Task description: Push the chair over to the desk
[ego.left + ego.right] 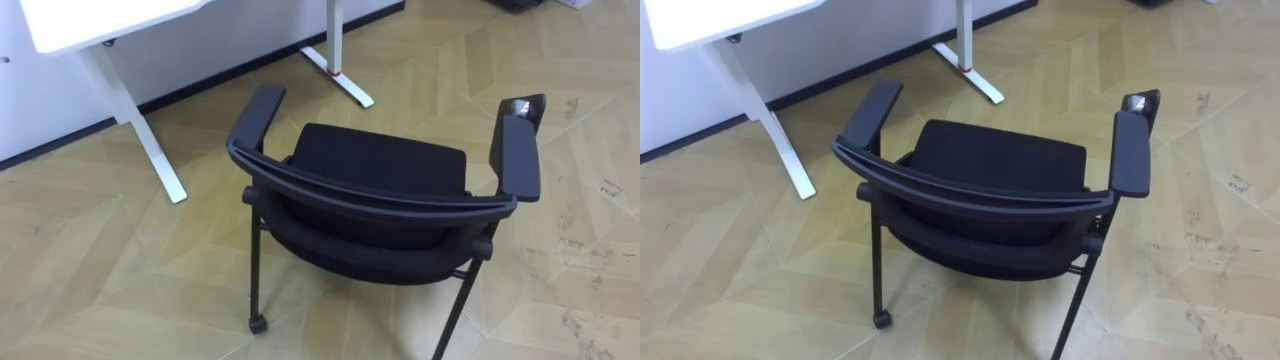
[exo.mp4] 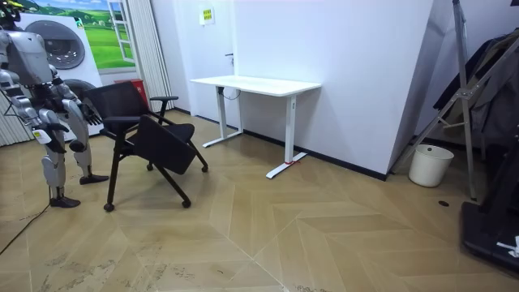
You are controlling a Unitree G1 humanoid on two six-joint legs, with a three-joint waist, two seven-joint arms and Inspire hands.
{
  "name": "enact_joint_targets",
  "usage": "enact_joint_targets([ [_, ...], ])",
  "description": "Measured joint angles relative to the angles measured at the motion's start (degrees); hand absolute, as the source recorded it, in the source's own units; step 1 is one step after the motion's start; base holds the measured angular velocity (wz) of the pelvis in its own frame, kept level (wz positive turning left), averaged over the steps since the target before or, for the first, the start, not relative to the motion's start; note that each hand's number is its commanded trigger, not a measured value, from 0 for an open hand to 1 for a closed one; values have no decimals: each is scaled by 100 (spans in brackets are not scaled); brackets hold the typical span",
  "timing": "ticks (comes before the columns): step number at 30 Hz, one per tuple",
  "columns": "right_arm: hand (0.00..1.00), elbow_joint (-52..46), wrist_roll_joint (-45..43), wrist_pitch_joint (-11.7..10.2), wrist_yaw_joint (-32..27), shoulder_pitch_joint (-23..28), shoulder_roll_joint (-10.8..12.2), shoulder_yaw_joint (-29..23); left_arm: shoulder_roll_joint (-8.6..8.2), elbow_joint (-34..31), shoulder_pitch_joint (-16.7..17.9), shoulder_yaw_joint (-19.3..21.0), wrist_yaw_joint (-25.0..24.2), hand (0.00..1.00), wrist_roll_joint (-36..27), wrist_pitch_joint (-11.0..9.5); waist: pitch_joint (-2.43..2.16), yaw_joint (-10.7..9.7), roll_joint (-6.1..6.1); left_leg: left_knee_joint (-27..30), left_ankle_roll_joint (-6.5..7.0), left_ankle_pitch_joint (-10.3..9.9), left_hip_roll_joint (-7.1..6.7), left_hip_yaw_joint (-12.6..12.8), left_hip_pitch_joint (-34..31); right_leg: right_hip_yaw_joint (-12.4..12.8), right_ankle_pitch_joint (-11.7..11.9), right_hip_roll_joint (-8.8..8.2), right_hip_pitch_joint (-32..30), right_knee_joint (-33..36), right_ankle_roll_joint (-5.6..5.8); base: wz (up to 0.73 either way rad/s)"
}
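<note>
- Chair is on the wood floor, right in front of the robot. Its backrest is on the robot's side and its seat faces the white table.
- It's not under the table. It sits out in the open, near the table leg on the robot's left but not touching it.
- Both armrests stick out away from the robot, and one back caster is on the floor.
- In the room view the robot stands upright at the view's left, just behind the chair.
- One hand is up by the backrest. It's too small to see whether it's touching, but the fingers are released, and the same goes for the other one.
- A white bin is by the wall, well apart.
</note>
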Motion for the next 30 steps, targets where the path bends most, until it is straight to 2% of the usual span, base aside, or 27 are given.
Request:
enact_joint_targets([
  [11,0,37,-340,-1,2,-66,-8,-20,1,7,49,161,262,0,246,-9,-17,9,-34,17,1,1,0,2,22,19,0,0,2,1,0,0],
  [17,0,70,-341,0,4,-76,-6,-23,1,6,108,182,355,0,235,-10,-10,10,-44,43,1,1,1,2,32,16,0,0,30,-1,0,0],
  [21,0,145,-434,3,12,-169,19,-82,-5,8,128,342,358,0,237,-10,-1,7,-81,70,6,-5,-1,-7,13,28,-4,12,71,-90,4,2],
  [25,0,138,-458,10,-8,-164,25,-139,-6,-11,236,508,384,0,236,-8,-19,9,-111,97,12,-24,-2,-3,-3,32,-4,9,81,-86,4,1],
  [28,0,115,-439,123,-62,-169,21,-135,3,-9,301,529,549,0,244,11,-33,11,-121,97,11,-25,-2,-2,4,25,-4,9,95,-82,4,0],
  [29,0,117,-441,122,-75,-163,18,-126,5,-9,328,529,636,0,288,23,-45,11,-95,96,11,-26,-2,-7,14,27,-4,13,107,-82,3,3],
  [30,0,128,-442,122,-83,-135,7,-124,6,-32,344,535,727,0,449,42,-32,6,-75,97,9,-27,-2,-12,16,22,-3,16,113,-82,3,3],
])
